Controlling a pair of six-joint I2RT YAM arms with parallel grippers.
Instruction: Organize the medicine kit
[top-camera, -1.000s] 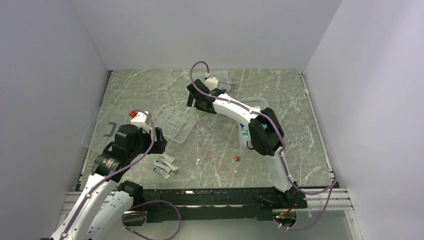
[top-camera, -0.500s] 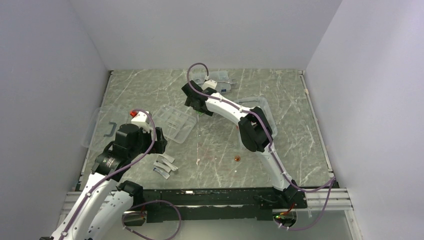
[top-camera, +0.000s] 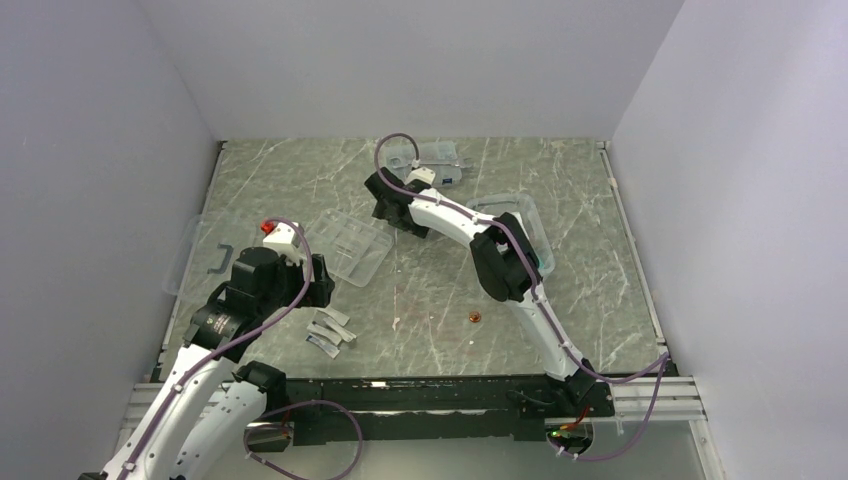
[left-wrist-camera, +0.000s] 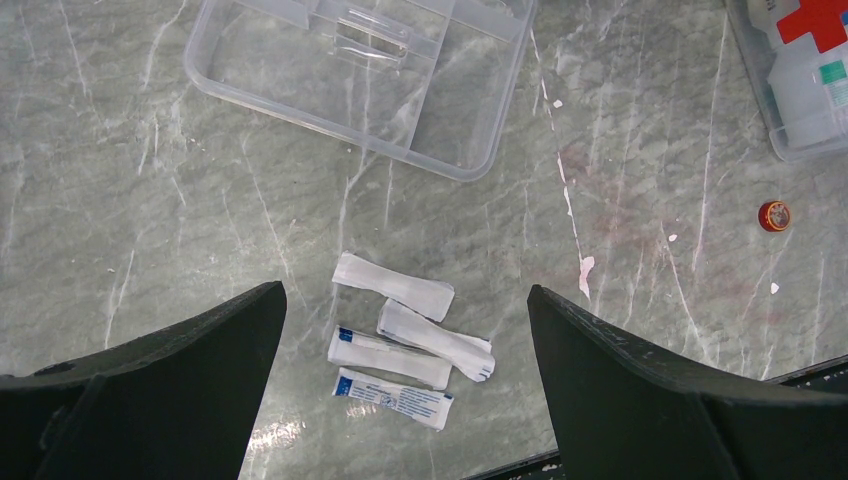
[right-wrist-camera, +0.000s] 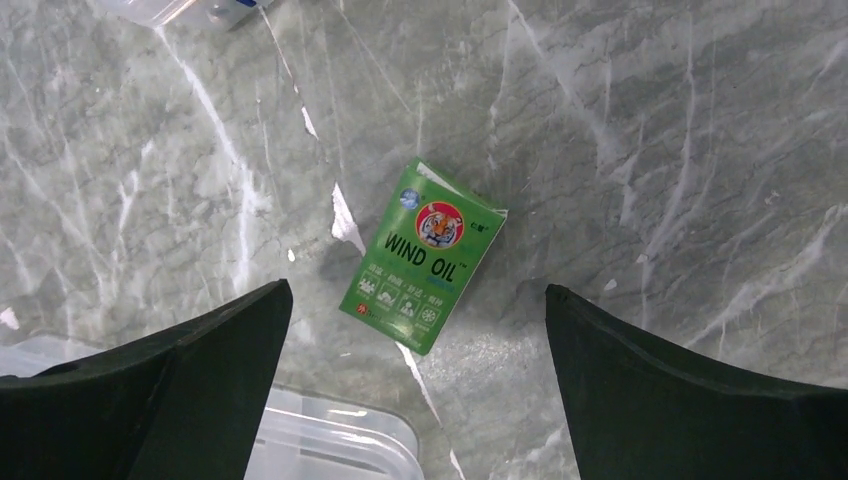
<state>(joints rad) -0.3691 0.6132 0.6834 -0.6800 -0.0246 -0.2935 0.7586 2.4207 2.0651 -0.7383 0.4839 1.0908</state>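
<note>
Along the table's (top-camera: 300, 170) left edge lies the handled lid (top-camera: 205, 255). Just right of it sits the divided tray (left-wrist-camera: 330, 122), and nearer the arms than the tray four packets (left-wrist-camera: 405, 340) lie close together, under the left gripper (left-wrist-camera: 403, 300). Off the tray's far right corner the Wind Oil box (right-wrist-camera: 425, 258) lies flat on the table, under the right gripper (right-wrist-camera: 418, 290). Behind that, near the back edge, is the flat case (top-camera: 435, 158). The medicine box (top-camera: 530, 215) sits right of centre, with a small cap (top-camera: 475, 318) lying apart from it, nearer the arms.
</note>
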